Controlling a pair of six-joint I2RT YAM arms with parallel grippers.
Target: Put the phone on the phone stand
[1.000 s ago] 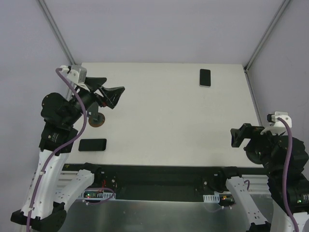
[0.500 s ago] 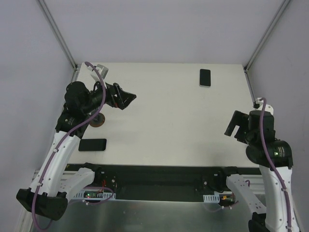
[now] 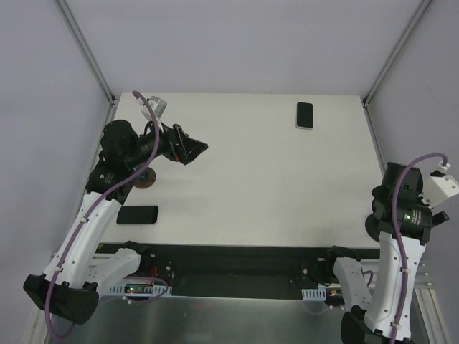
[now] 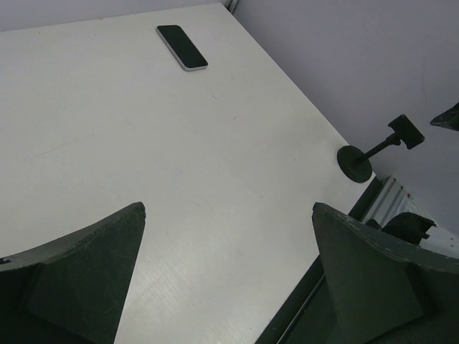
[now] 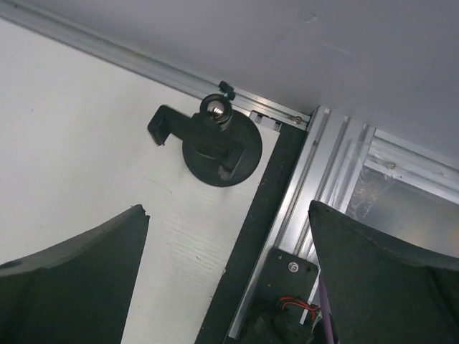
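A black phone with a white rim lies flat at the back right of the table; it also shows in the left wrist view. A second black phone lies near the front left edge. A black phone stand with a round base stands by the table's near right corner, below my right gripper, which is open and empty. The stand also shows in the left wrist view. My left gripper is open and empty, raised over the table's left part.
Another stand with a reddish-brown round base sits under my left arm. The right arm hangs over the table's right edge, where an aluminium rail runs. Grey walls enclose the table on three sides.
My left gripper has moved a little to the right. My right arm has swung out to the right and turned down over the near right corner.
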